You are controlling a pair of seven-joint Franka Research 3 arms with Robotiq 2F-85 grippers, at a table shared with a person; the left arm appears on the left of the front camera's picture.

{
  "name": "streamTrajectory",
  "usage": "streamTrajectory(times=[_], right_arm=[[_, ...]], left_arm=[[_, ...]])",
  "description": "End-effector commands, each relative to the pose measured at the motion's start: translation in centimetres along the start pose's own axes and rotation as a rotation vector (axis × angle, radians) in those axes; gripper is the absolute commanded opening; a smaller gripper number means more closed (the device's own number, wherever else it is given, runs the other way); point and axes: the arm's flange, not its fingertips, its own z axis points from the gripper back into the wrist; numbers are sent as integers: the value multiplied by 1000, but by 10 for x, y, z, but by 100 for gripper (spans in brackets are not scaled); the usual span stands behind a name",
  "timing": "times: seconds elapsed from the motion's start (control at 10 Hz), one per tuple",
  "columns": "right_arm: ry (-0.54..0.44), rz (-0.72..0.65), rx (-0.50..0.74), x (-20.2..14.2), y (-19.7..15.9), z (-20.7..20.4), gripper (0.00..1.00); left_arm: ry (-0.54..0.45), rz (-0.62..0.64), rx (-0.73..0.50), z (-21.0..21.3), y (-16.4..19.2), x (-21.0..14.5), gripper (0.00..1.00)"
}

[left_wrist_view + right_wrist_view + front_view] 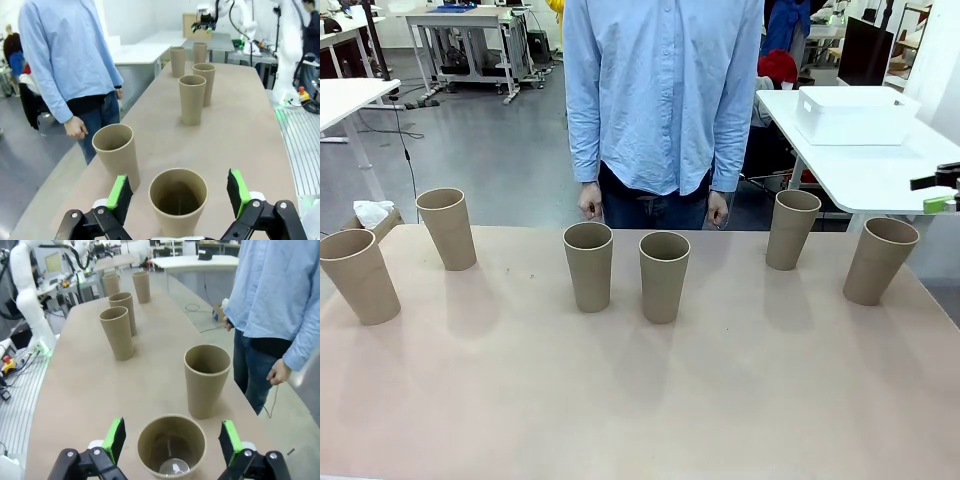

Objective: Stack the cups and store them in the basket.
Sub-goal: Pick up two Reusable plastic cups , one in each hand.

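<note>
Standing mouth-up in a loose row across the far half of the tabletop (640, 400), the six kraft-brown cups (589, 265) run from its left edge to its right edge. All are apart and none is nested yet. The basket (850, 128) sits on a side table (880, 170) beyond the far right corner, well apart from the row.

Handling, as a judgement: each cup is likely very light, thin-walled and easy to crush, and tall enough to tip at a nudge. The matte paper should give the green pads (119, 190) good friction. The best hold is probably across the upper wall, just under the rolled rim that stiffens it, with a gentle squeeze. Because of the taper, a hold low on the wall could slide. Nesting calls for a straight, centred descent.

The left pincer (179, 192) has its jaws apart and frames the left-end cup (360, 278) without touching it. The right pincer (172, 441), also apart, frames the right-end cup (880, 262) in the same way. Both pincers are above the level of their cups. A person (665, 90) stands at the far edge with hands down.
</note>
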Motion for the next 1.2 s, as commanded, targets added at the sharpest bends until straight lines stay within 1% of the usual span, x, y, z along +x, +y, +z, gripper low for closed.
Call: streamTrajectory(times=[0.0,0.1,0.2,0.3,0.5,0.6,0.7,0.8,0.9,1.1], right_arm=[[-112,43,-4,-19,-8,13,100],[-157,58,-25,-29,-5,16,100],[-220,35,-56,-31,4,12,100],[-86,13,-16,-30,-3,13,100],[-86,13,-16,-30,-3,13,100],[-129,9,-27,-37,-1,17,100],[-175,-13,4,-53,-24,19,100],[-224,-19,4,-68,-37,23,100],[-261,-10,22,-80,-46,24,100],[-302,10,56,-109,-58,15,100]], left_arm=[[-107,-72,-49,12,8,-17,100],[-134,-77,-51,10,5,-32,100],[-171,-33,-29,1,-1,-37,100],[-90,-44,-31,10,-2,-30,100],[-90,-44,-31,10,-2,-30,100],[-118,-40,-35,6,0,-41,100],[-134,11,-16,10,21,-54,100],[-166,43,-22,12,30,-71,100],[-191,48,-38,12,30,-84,100],[-188,54,-96,7,27,-118,100]])
